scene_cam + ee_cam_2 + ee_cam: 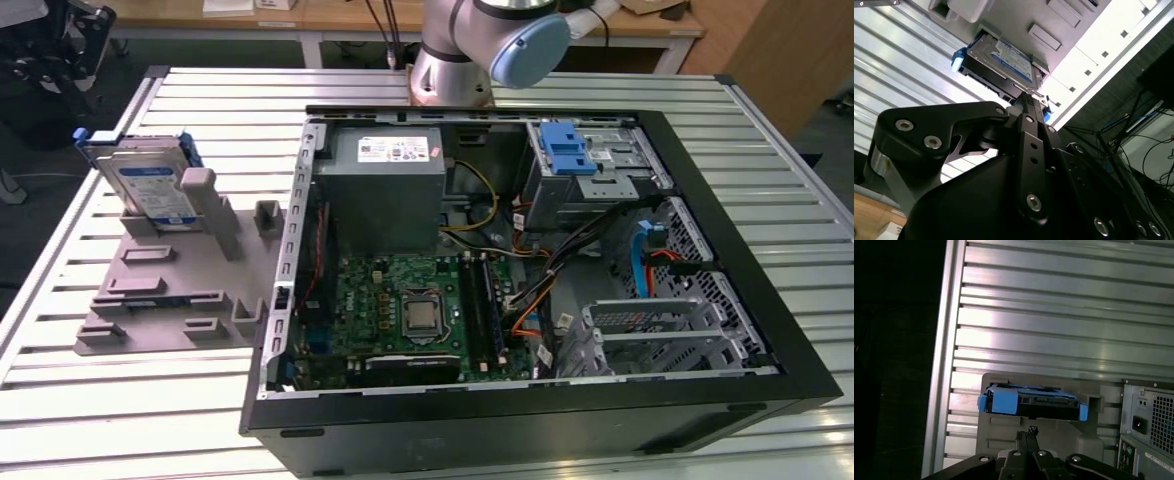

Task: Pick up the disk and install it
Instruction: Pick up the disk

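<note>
Task barely begun: the disk stands ungrasped in its grey holder, exterior view's upper left, and the gripper is nearby, jaws closed and empty.

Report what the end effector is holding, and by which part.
Nothing is held. The end effector is shut and bare, short of the disk, which sits in the grey stand.

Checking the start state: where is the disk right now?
On the exterior view's left, the disk stands in the grey holder, beside the open computer case.
</note>
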Available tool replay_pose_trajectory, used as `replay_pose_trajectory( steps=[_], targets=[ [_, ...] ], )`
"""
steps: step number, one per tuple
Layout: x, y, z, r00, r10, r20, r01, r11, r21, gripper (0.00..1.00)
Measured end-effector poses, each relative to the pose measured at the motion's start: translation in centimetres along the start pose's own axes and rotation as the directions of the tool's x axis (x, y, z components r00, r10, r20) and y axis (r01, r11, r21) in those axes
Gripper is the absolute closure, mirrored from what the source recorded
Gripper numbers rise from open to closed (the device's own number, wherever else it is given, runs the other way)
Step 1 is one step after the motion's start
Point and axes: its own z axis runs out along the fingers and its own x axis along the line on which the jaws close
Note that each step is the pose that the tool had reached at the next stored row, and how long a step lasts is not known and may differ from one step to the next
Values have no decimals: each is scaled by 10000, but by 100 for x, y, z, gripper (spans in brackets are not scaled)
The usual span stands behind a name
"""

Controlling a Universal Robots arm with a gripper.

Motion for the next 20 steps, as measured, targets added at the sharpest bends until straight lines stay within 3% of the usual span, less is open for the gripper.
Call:
replay_pose_trajectory(
  steps=[4, 9, 13, 18, 20],
  targets=[
    [0, 0, 0, 10000, -95, -4, 95, 10000, -3, 89],
    [0, 0, 0, 9975, -706, -30, 706, 9975, -18, 89],
    [0, 0, 1, 9916, -1292, -54, 1292, 9916, -34, 89],
    [0, 0, 1, 9791, -2031, -85, 2030, 9792, -57, 89],
    [0, 0, 1, 9776, -2104, -88, 2103, 9776, -59, 89]
  ],
)
